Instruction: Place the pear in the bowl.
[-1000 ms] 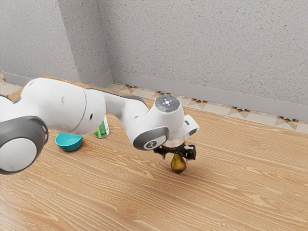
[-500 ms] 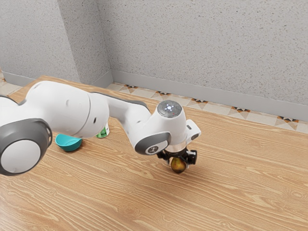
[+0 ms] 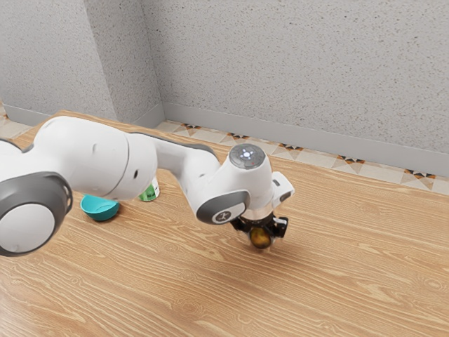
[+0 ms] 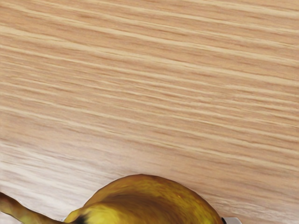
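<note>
My black gripper [image 3: 260, 237] is low over the table at the centre of the exterior view, shut on the pear [image 3: 260, 239], a yellow-brown fruit between its two fingers. In the wrist view the pear [image 4: 149, 203] looms at the lower edge, its stem pointing off to one side, and a pale fingertip [image 4: 232, 220] lies against its flank. The turquoise bowl [image 3: 100, 207] stands toward the exterior view's left, partly behind the arm, well apart from the gripper.
A green and white can [image 3: 150, 191] stands beside the bowl, partly covered by the arm. The wooden table [image 3: 351, 260] extends to the exterior view's right, with a speckled wall [image 3: 302, 70] beyond it.
The gripper came down around the pear, then its fingers drew closer together onto it. In the last half second hand and pear have shifted slightly upward. The bowl has not moved.
</note>
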